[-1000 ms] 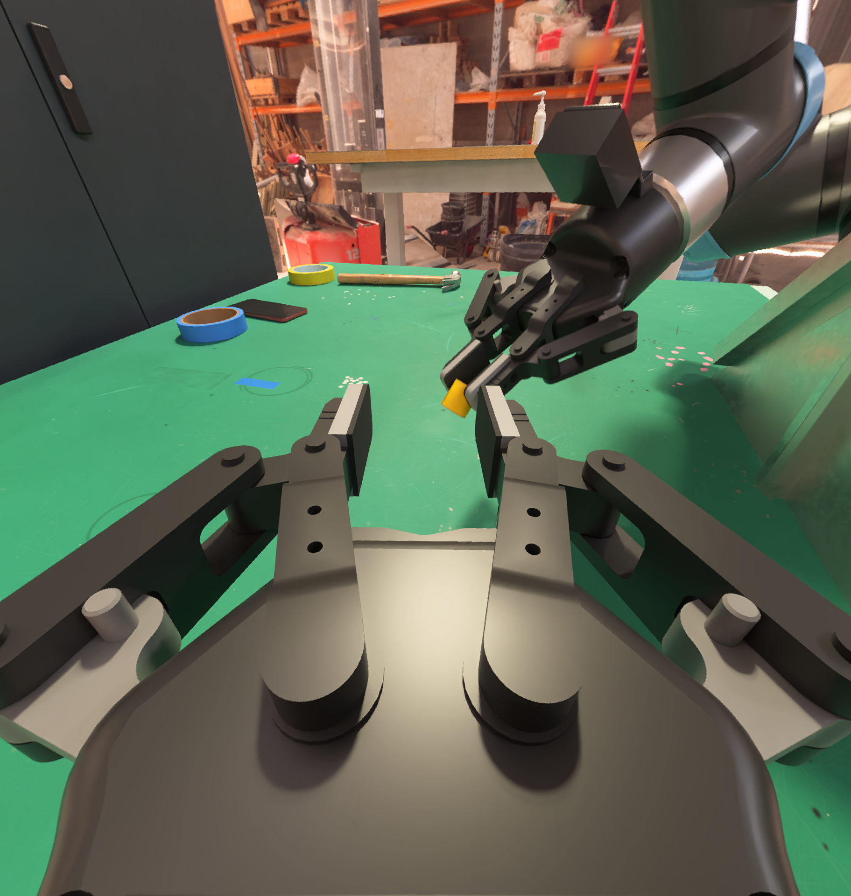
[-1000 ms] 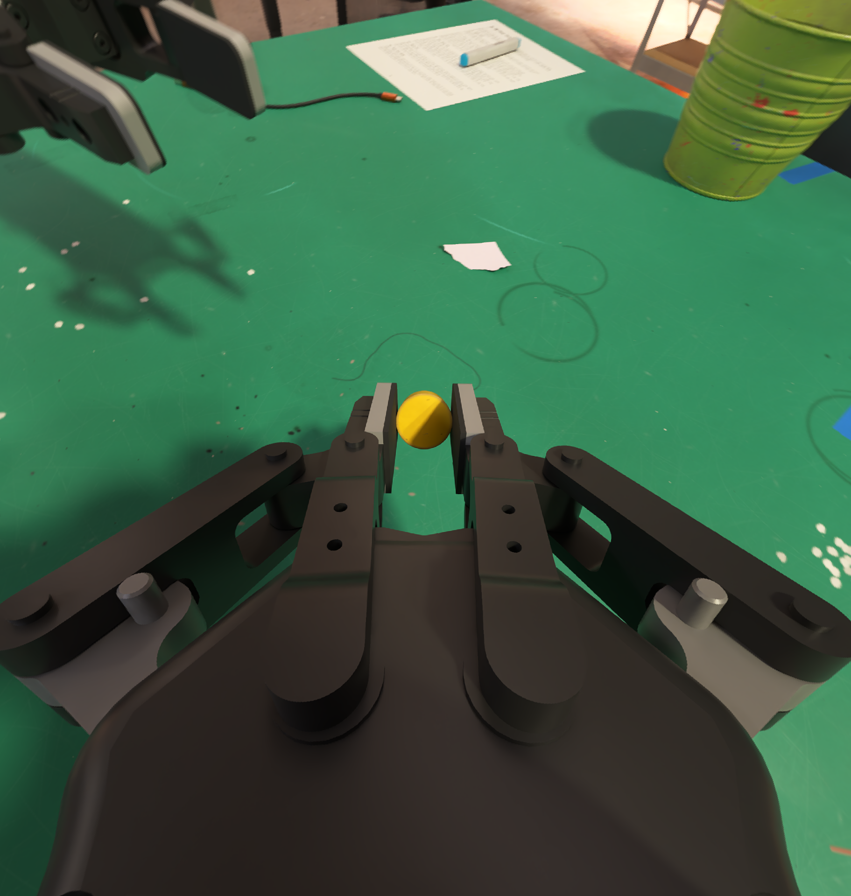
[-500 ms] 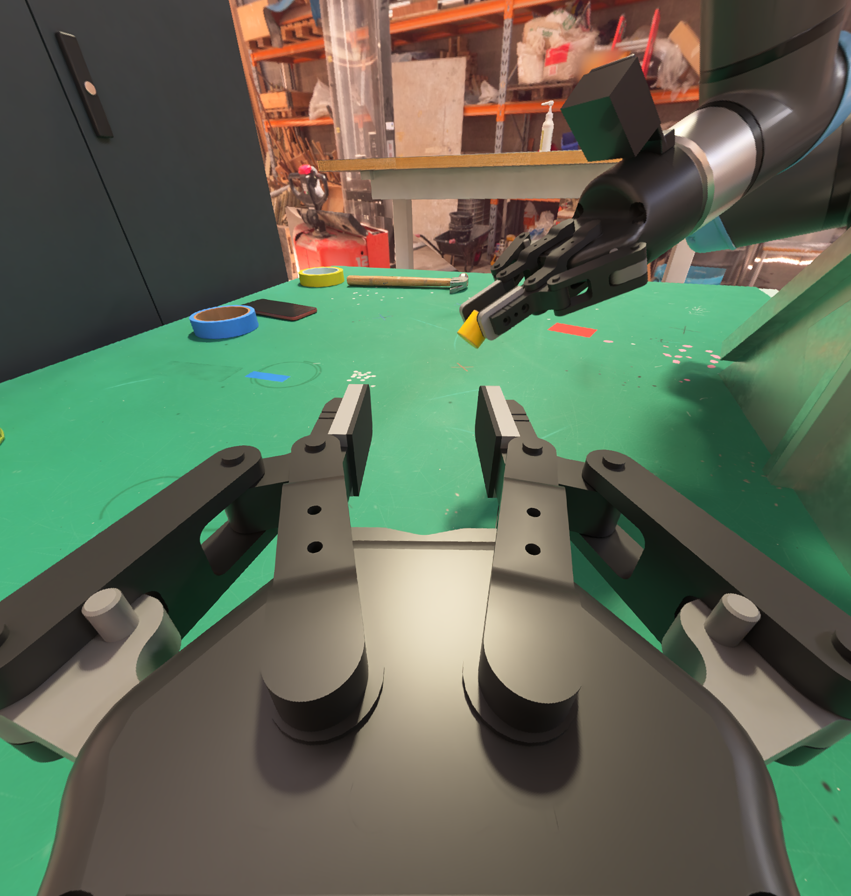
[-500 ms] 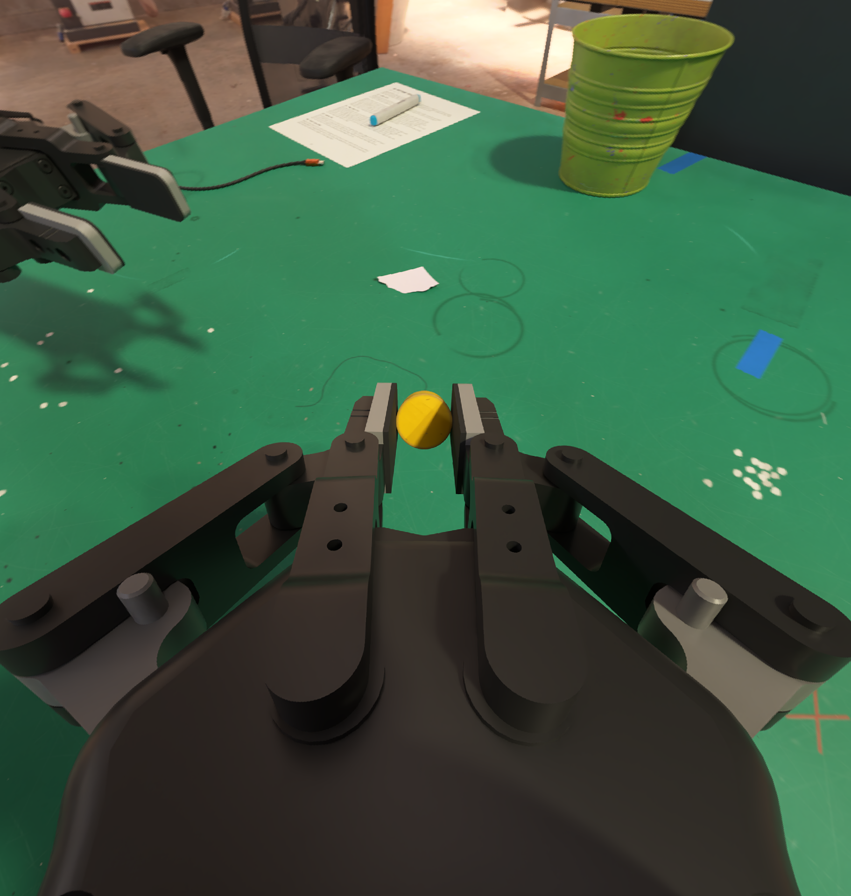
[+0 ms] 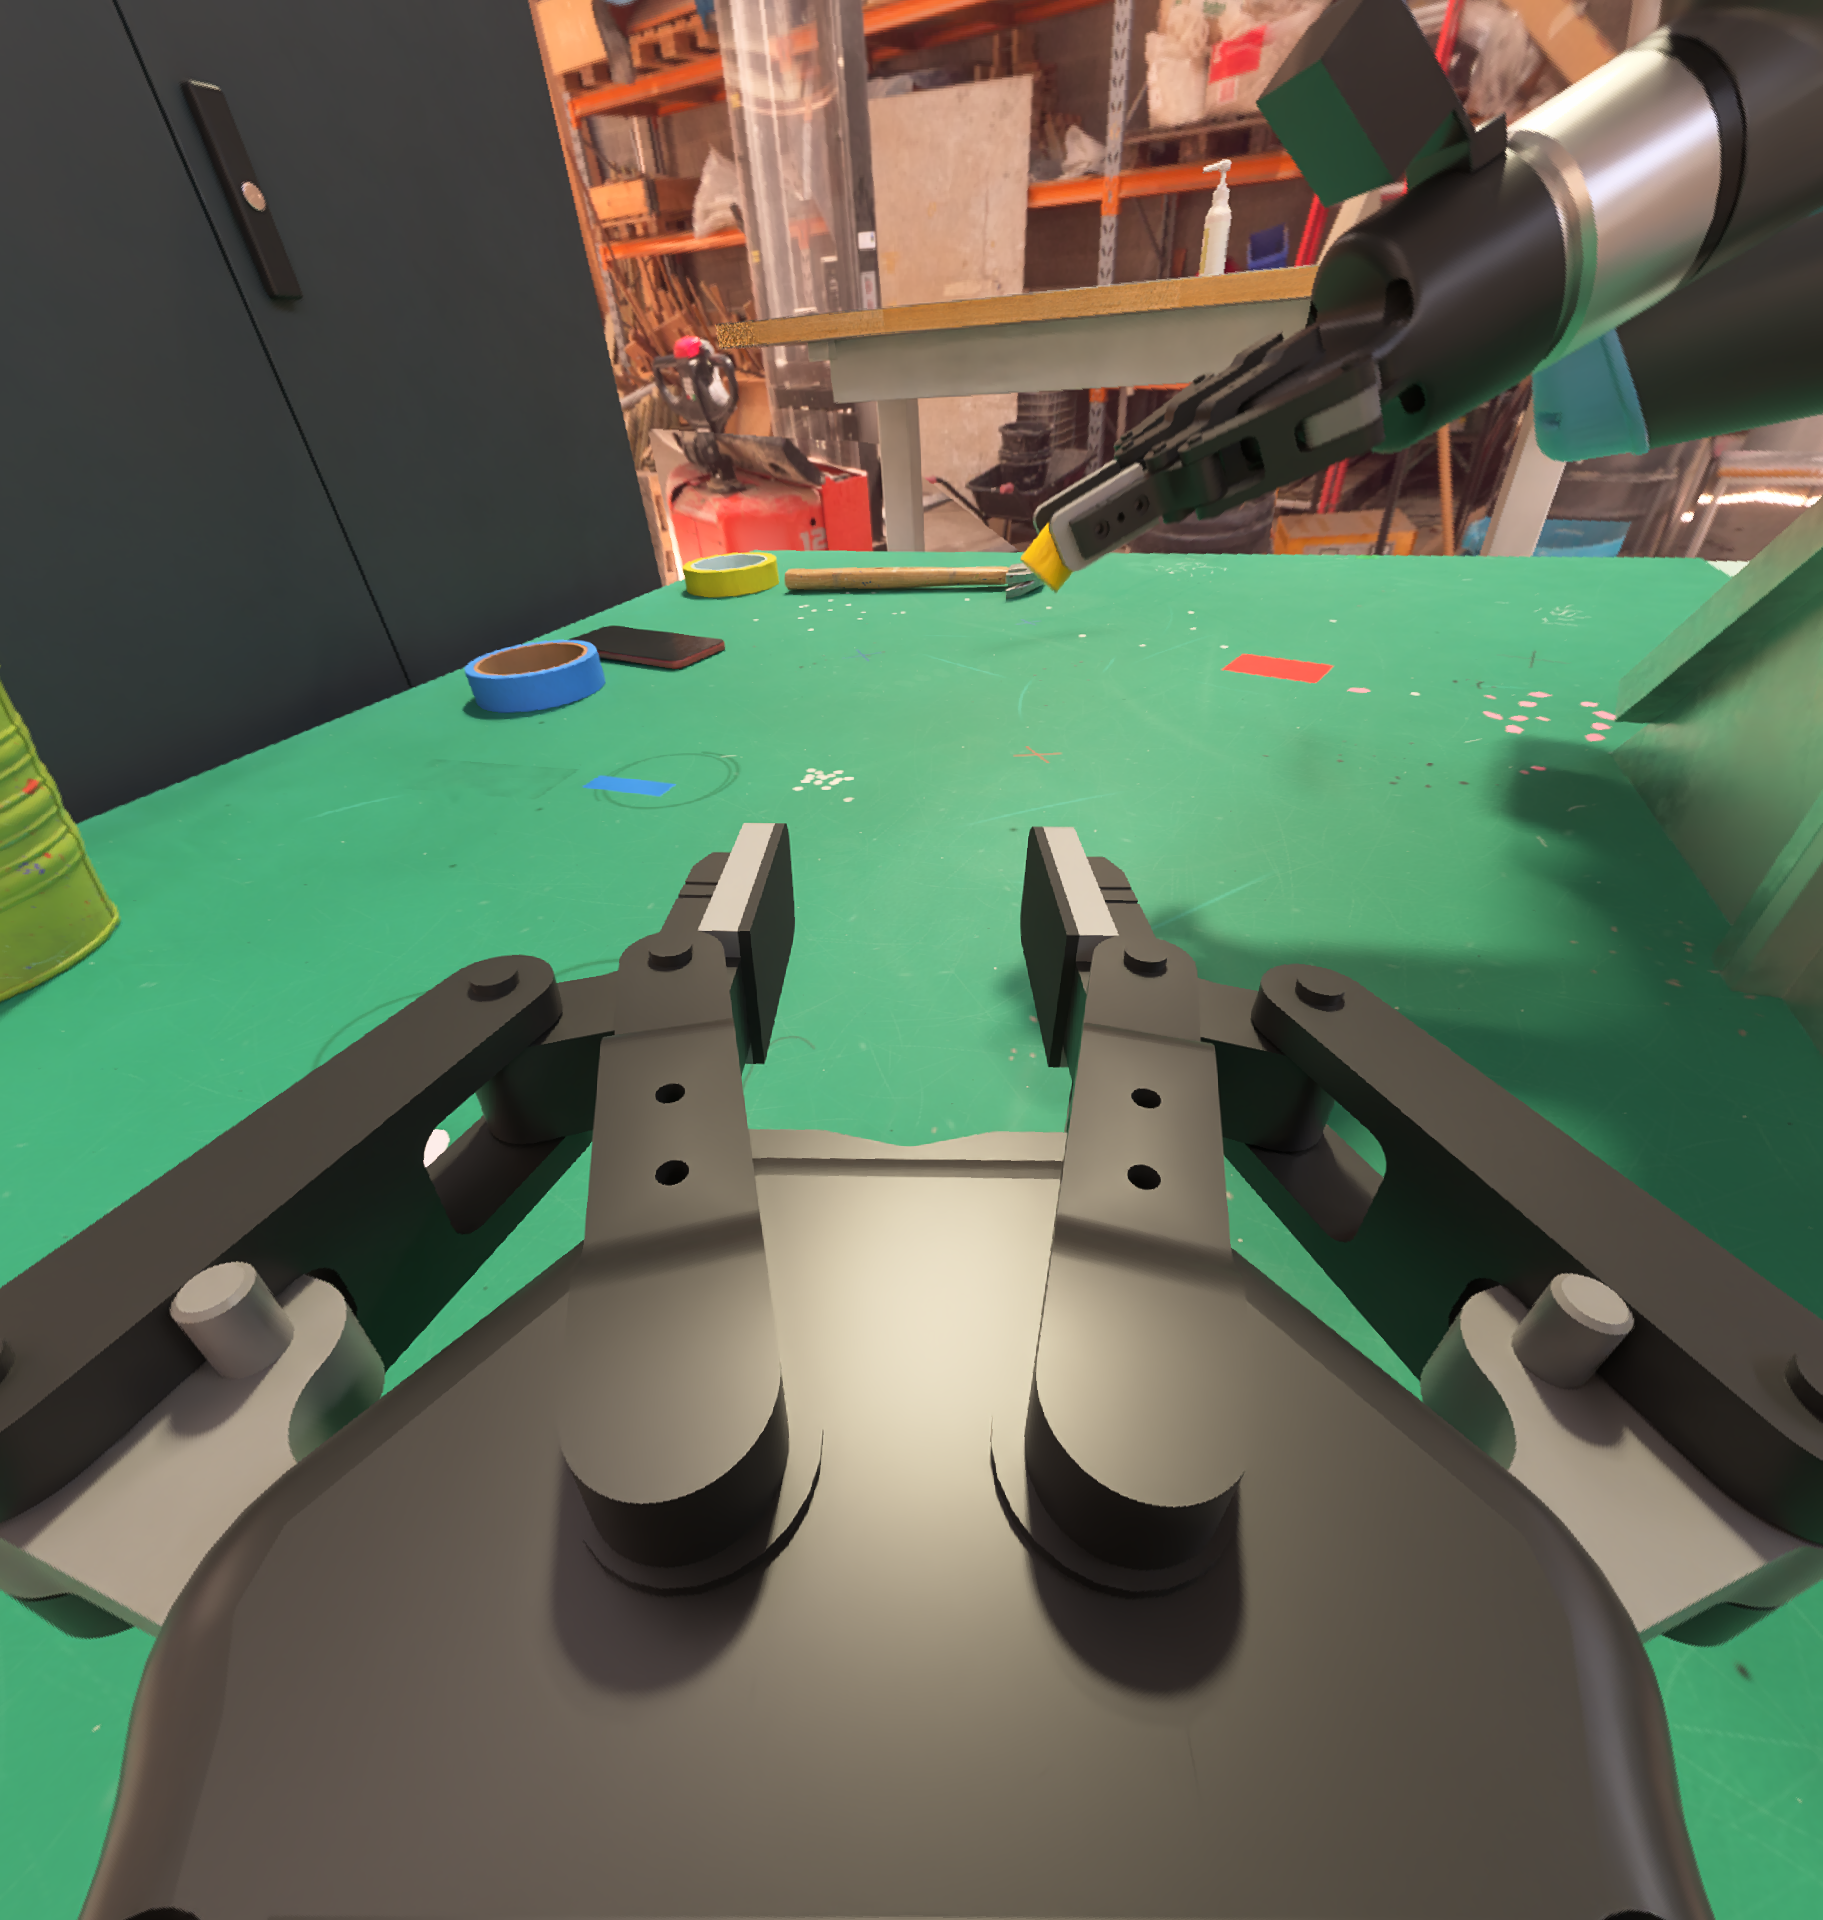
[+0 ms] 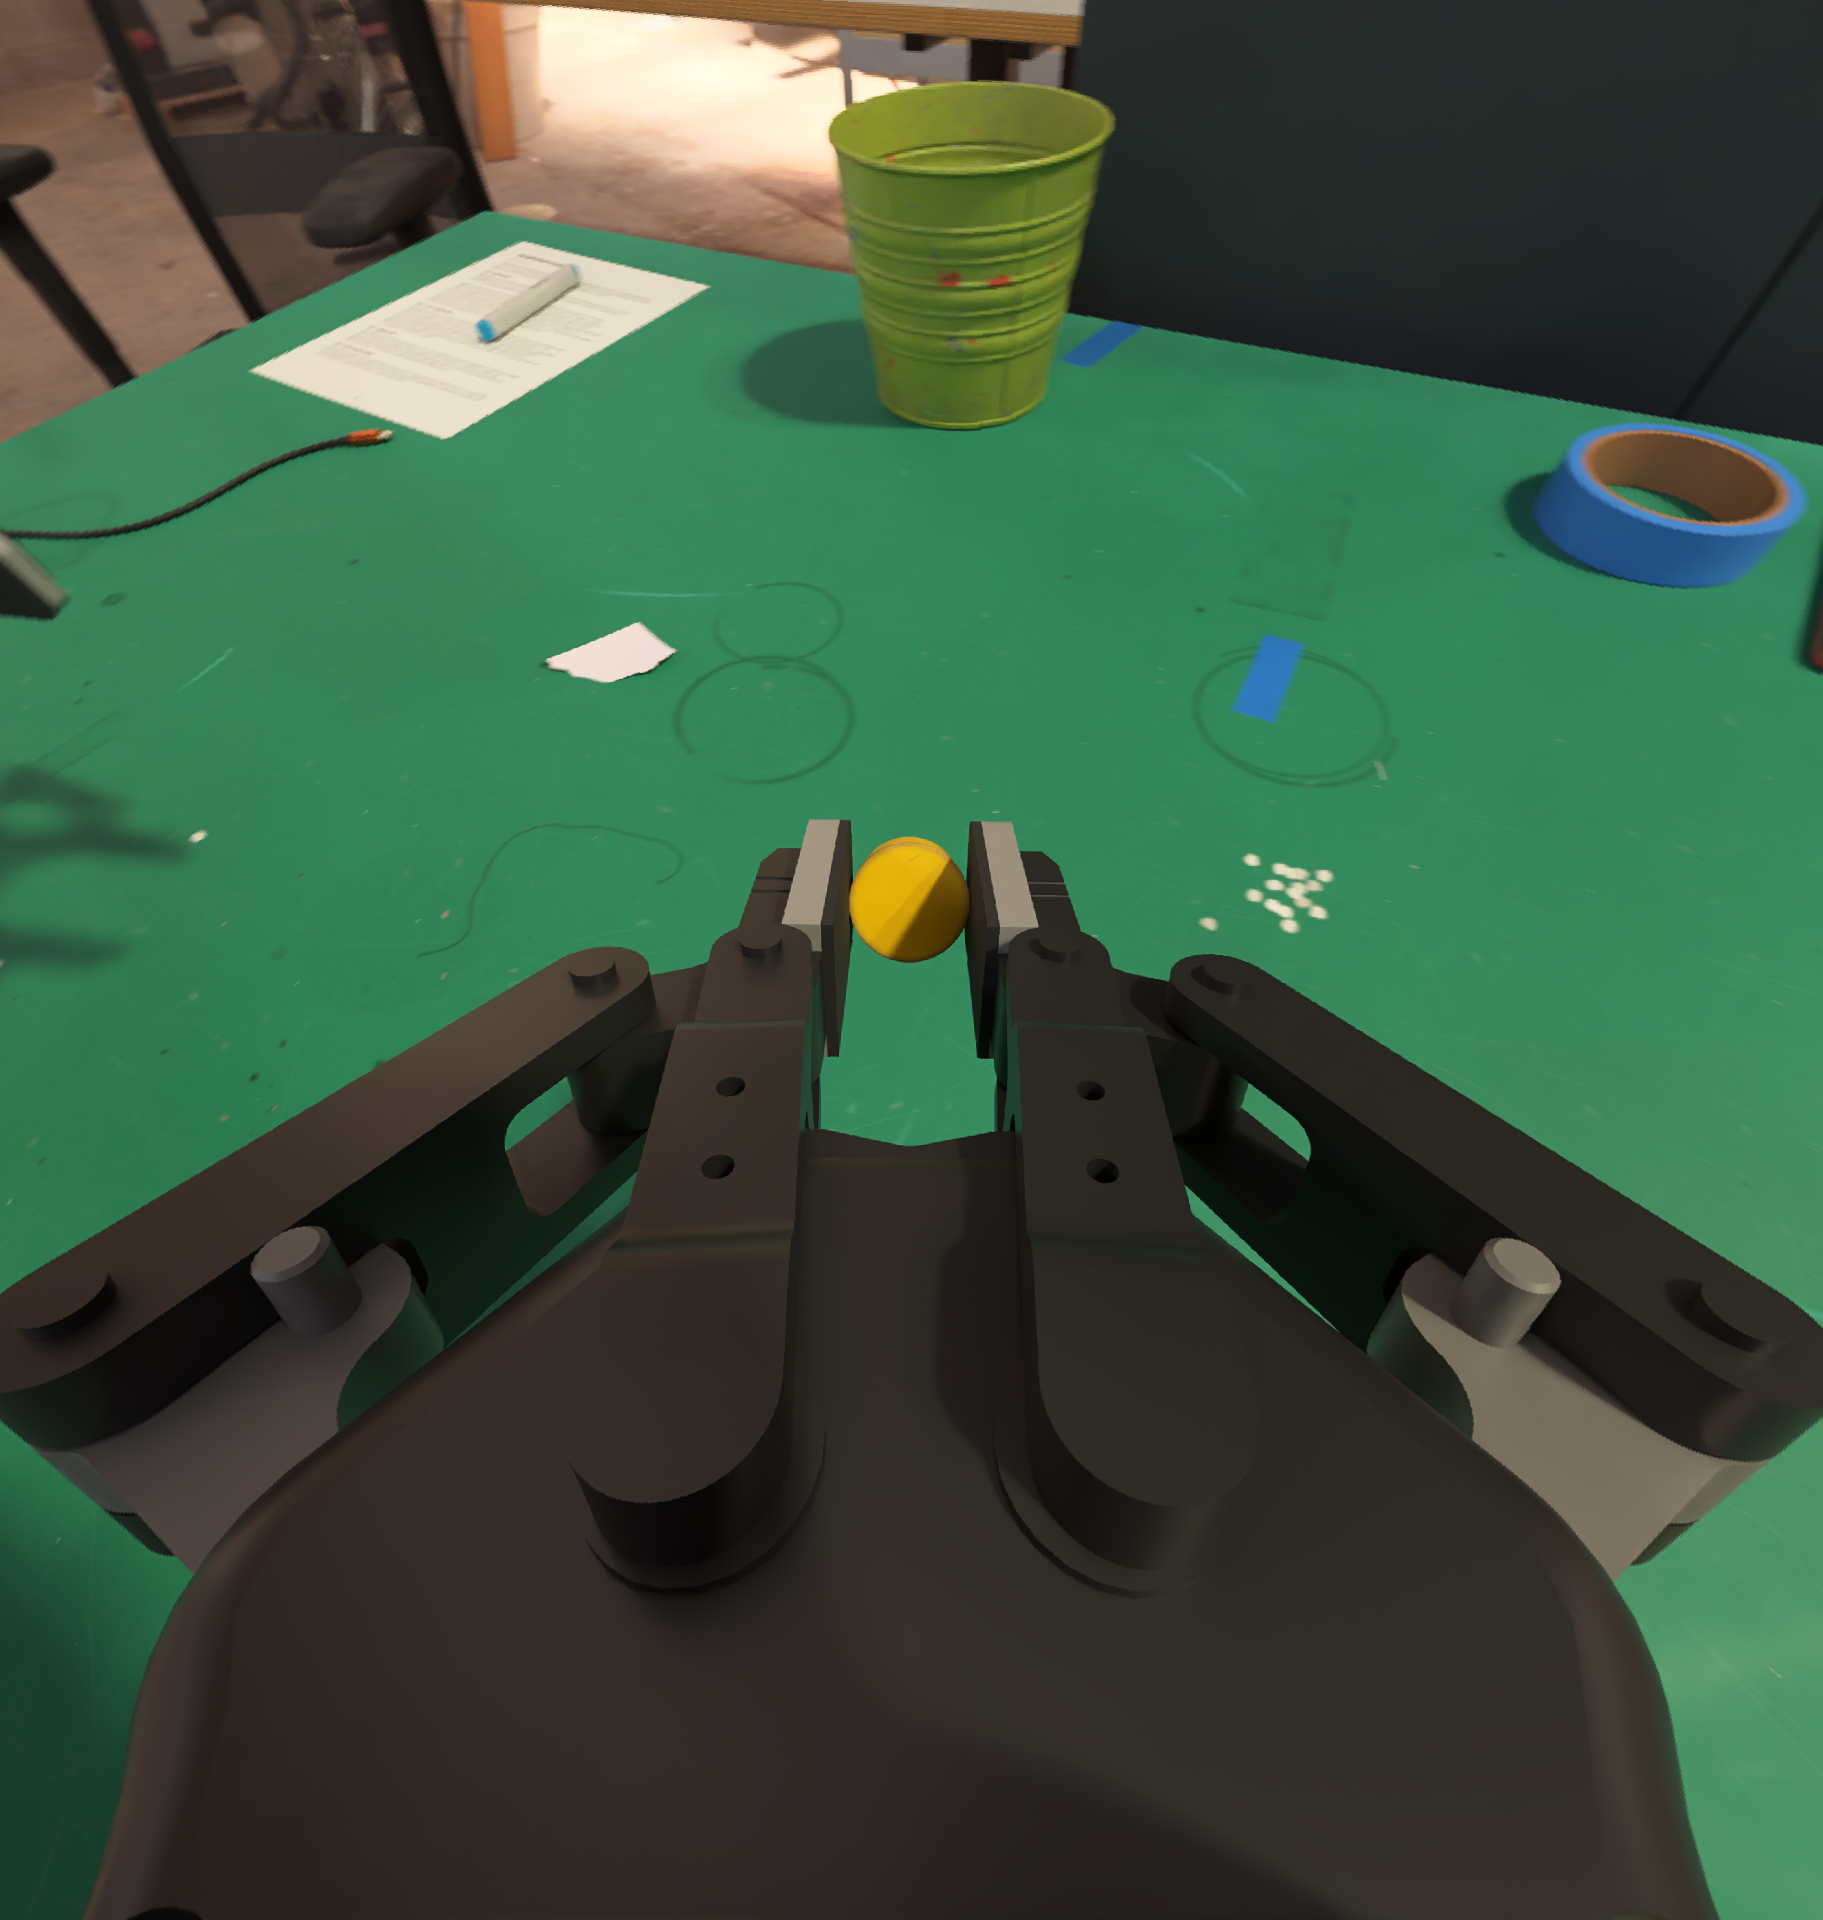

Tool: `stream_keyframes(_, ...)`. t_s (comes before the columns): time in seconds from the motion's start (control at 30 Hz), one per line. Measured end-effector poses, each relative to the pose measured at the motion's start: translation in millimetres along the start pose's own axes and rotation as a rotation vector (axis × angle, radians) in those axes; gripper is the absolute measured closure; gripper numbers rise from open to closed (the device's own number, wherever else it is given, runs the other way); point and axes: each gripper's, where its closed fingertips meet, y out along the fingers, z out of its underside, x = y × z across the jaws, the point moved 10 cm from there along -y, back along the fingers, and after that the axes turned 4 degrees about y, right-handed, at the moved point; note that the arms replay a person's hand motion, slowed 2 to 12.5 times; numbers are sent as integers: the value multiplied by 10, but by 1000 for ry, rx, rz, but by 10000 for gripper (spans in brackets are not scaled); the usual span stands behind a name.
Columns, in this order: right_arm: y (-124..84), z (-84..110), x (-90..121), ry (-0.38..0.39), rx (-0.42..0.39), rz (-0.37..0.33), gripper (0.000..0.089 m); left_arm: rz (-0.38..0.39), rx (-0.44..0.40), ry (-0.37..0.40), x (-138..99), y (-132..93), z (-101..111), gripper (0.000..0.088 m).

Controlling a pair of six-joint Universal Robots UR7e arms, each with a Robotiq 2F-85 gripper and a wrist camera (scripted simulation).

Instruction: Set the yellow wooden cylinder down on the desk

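The yellow wooden cylinder (image 6: 908,900) sits end-on between the pads of my right gripper (image 6: 908,878), which is shut on it and holds it above the green desk (image 6: 990,582). In the left wrist view the right gripper (image 5: 1078,535) hangs in the air at the upper right with the yellow cylinder (image 5: 1044,558) poking from its tips, well above the desk (image 5: 990,727). My left gripper (image 5: 907,883) is open and empty, low over the desk, nearer than the right gripper.
A green bucket (image 6: 969,249), a paper sheet with a marker (image 6: 481,332), a cable (image 6: 211,488), a paper scrap (image 6: 611,655) and blue tape roll (image 6: 1671,504) lie ahead. The left wrist view shows yellow tape (image 5: 730,574), a hammer (image 5: 902,579), a phone (image 5: 652,646), and a grey slanted block (image 5: 1759,831).
My right gripper has risen and drawn away from the left gripper with the cylinder held; its view swung right, bringing the blue tape roll in. The left gripper stayed open.
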Motion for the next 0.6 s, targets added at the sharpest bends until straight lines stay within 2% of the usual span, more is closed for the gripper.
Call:
stream_keyframes(0.17, -18, -199, -270, 54, 30, 98, 695, -23, -7, 16, 35, -38, -22, 477)
stream_keyframes(0.3, 74, -366, -544, 97, 75, 166, 695, -36, -16, 10, 64, -53, -41, 477)
stream_keyframes(0.6, 497, -607, -1075, 207, 200, 201, 695, -32, 2, -17, 124, -53, -84, 437)
